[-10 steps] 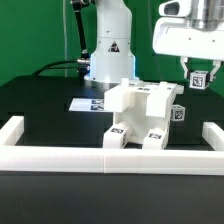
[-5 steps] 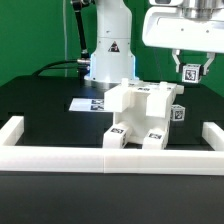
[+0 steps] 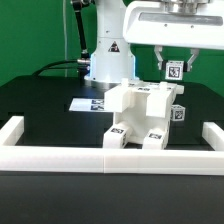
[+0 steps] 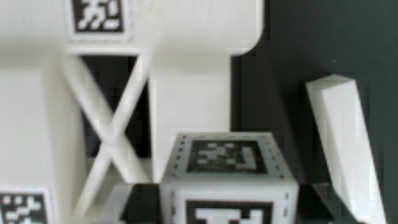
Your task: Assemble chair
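The partly built white chair [image 3: 142, 112] stands on the black table, its blocky pieces bearing small tags. My gripper [image 3: 173, 72] hangs above the chair's right end in the exterior view. It is shut on a small white chair part [image 3: 173, 71] with a tag on its face. In the wrist view the held part [image 4: 224, 170] sits between my two dark fingertips [image 4: 118, 198]. Below it I see the chair's cross-braced side [image 4: 107, 110] and a white bar [image 4: 334, 130] on the black surface.
A long low white border rail [image 3: 110, 158] runs along the table's front, with side pieces running back at both ends. The marker board [image 3: 88, 103] lies flat behind the chair. The robot's white base [image 3: 108, 50] stands at the back.
My gripper has moved toward the exterior view's left with the small part in it, from beyond the chair's right side to just above its right end.
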`<state>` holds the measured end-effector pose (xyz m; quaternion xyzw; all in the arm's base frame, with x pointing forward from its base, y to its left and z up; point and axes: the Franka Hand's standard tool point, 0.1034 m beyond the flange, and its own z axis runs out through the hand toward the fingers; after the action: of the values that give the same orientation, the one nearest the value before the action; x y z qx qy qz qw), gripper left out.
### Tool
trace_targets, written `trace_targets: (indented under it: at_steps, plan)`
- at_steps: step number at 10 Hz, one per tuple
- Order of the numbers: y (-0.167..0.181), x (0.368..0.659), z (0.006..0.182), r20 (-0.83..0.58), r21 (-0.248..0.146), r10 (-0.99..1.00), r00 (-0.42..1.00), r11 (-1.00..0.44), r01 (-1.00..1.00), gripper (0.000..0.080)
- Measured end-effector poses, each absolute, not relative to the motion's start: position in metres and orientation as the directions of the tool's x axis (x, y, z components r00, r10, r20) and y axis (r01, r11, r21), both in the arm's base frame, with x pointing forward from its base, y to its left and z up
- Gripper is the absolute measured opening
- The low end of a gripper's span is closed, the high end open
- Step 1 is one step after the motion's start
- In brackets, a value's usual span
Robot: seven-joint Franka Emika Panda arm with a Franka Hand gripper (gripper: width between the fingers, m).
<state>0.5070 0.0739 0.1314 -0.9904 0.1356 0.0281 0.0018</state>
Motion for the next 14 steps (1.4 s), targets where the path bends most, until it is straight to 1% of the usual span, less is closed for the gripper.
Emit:
trace_targets:
  at_steps: [1, 4, 5, 7, 8, 12, 14]
  plan:
    - [0.074, 0.513, 0.135, -0.048, 0.000, -0.266, 0.963, -0.964, -0.266, 0.0288]
    - [0.072, 0.512, 0.132, -0.050, 0.008, -0.240, 0.970, -0.971, -0.240, 0.0288]
    - [0.066, 0.520, 0.133, -0.040, 0.019, -0.174, 0.984, -0.985, -0.173, 0.0288]
    - [0.055, 0.541, 0.143, -0.014, 0.017, -0.110, 0.994, -0.994, -0.110, 0.0288]
    - [0.053, 0.546, 0.145, -0.007, 0.017, -0.100, 0.995, -0.995, -0.100, 0.0288]
    - [0.053, 0.544, 0.143, -0.010, 0.018, -0.100, 0.995, -0.995, -0.100, 0.0288]
    - [0.051, 0.547, 0.138, -0.005, 0.026, -0.091, 0.996, -0.995, -0.091, 0.0288]
